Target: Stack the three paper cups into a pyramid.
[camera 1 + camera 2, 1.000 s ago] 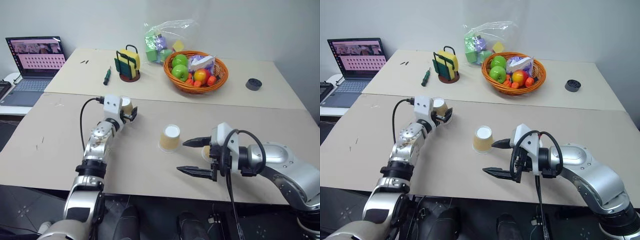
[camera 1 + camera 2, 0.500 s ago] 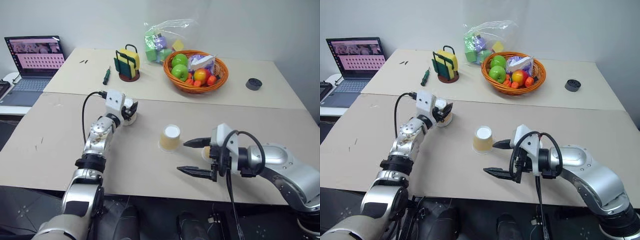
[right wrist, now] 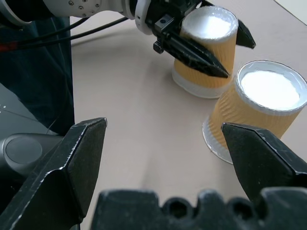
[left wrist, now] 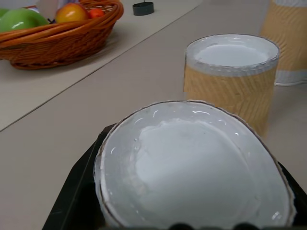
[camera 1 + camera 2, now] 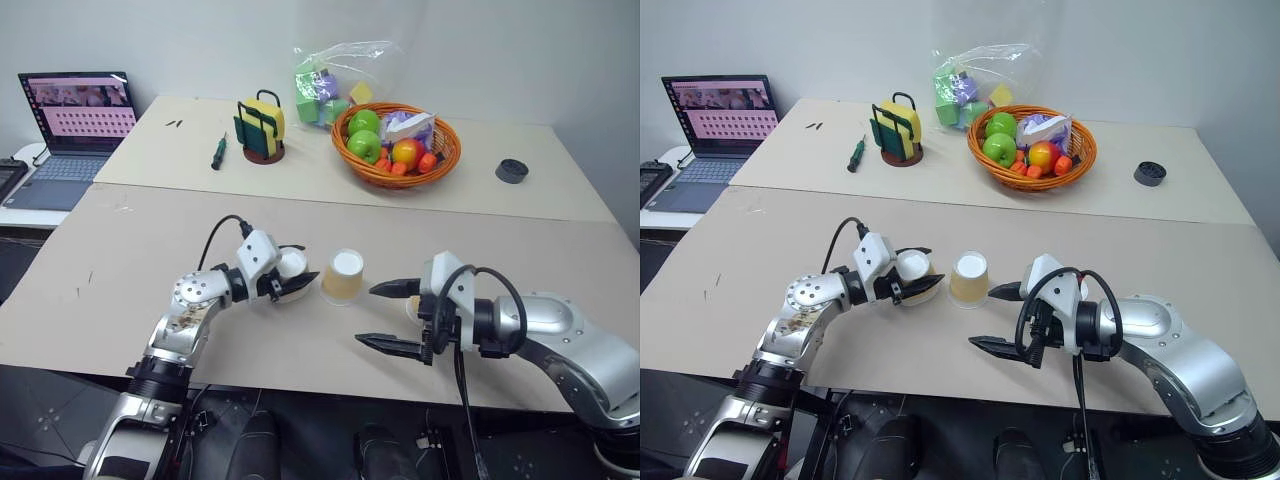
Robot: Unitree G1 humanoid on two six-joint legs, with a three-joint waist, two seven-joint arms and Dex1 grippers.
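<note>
- We saw two beige tables (image 5: 120, 260) pushed together before a pale wall. At far left an open laptop (image 5: 68, 125) stood on a lower side surface.
- On the back table lay a green screwdriver (image 5: 216, 152), then a black wire holder (image 5: 260, 130) with yellow and green sponges, a clear plastic bag (image 5: 330, 75) of coloured blocks, an orange wicker basket (image 5: 398, 172) and a small black disc (image 5: 511, 171).
- The basket held two green apples, some red and orange fruit and a pale packet.
- We counted three paper cups, all upside down on the front table.
- The left gripper (image 5: 923, 284) had its fingers clamped on the first cup (image 5: 915, 275).
- The second cup (image 5: 969, 279) stood just beside it.
- The right gripper (image 5: 381, 314) had its fingers wide apart; the third cup (image 5: 412, 305) showed behind it.
</note>
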